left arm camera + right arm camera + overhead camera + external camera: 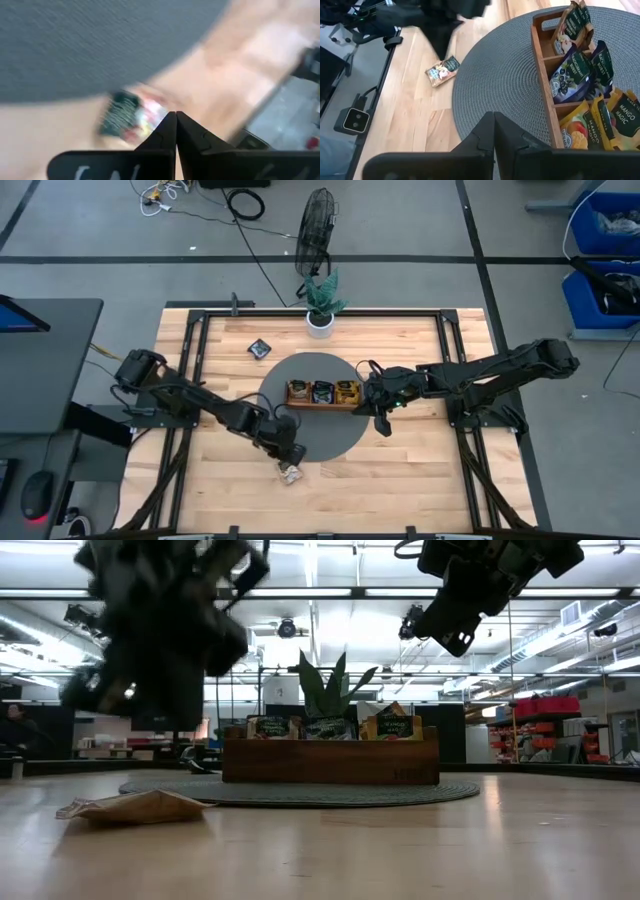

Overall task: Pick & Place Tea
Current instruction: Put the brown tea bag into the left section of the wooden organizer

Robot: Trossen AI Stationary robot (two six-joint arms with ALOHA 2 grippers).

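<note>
Mostly done: you see wooden tray (322, 392) on round mat (318, 442), compartments filled. One sachet (291, 473) lies flat near front table edge; another sachet (260, 348) near back edge. Left gripper (293, 456) above first, pinched closed, empty. Right gripper (384, 428) closed, empty, beside tray.

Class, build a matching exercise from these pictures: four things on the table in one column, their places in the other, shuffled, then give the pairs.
1. brown compartmented wooden tray
2. white-green flat tea sachet
3. dark square tea sachet
4. potted green plant

A. bare wood, below left end effector
B. far table edge
C. on round grey woven mat
D. bare wood, beyond the mat

Pairs: 1-C, 2-A, 3-D, 4-B
</note>
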